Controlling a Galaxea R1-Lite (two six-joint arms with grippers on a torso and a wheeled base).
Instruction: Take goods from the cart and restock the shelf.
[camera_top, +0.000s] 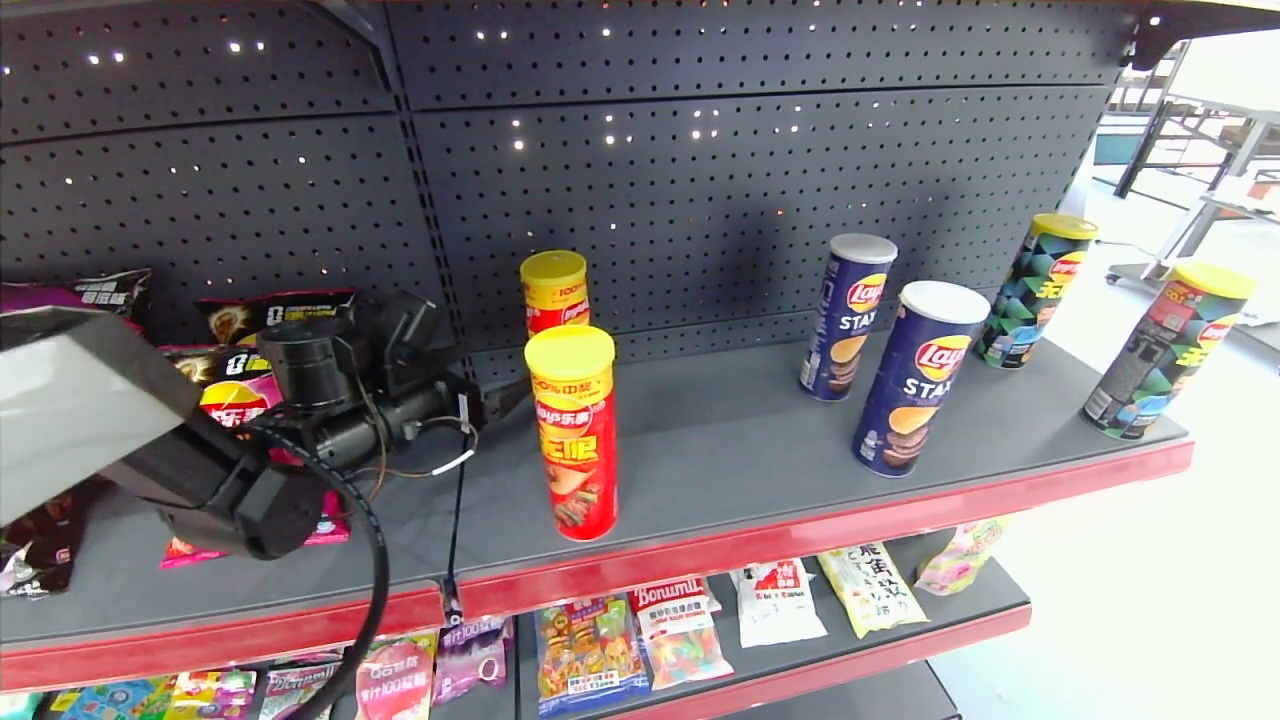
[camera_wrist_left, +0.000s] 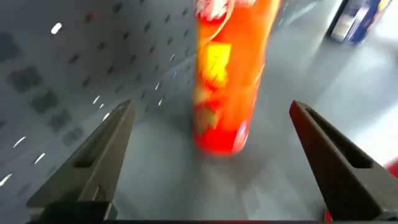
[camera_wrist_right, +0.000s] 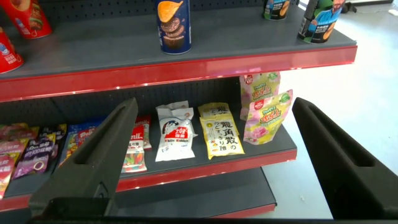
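Cans of crisps are the goods here. Two red ones with yellow lids stand upright on the shelf (camera_top: 740, 450) at the centre of the head view: the front red can (camera_top: 578, 440) near the red edge, the rear red can (camera_top: 555, 290) close to the pegboard (camera_top: 700, 180). The left hand (camera_wrist_left: 211, 107) lies low over the shelf at centre left of that frame, its fingers spread wide and holding nothing. The left wrist view has one red can standing just ahead of the fingertips, apart from both, and I cannot tell which of the two it is. The right hand (camera_wrist_right: 211, 106) is likewise released and empty, facing the lower shelf (camera_wrist_right: 186, 169) and its sweet bags (camera_wrist_right: 174, 134).

Such a can is probably light and stiff, a thin tube that would dent under a hard squeeze, with a glossy wrap that may slip. Tall and narrow, it should tip at a small knock. The safest hold looks to be across the round body at about mid-height, not on the lid, and pressed only firmly enough to stop sliding.

Snack bags (camera_top: 235, 400) lie under and behind the left arm at the left of the frame, so a careless pull-back could drag them. Two blue cans (camera_top: 915, 375) stand right of centre and two dark patterned cans (camera_top: 1165, 350) at the far right, all well apart from the left hand. The stretch of shelf between the red and blue cans seems the likeliest spot for more stock.
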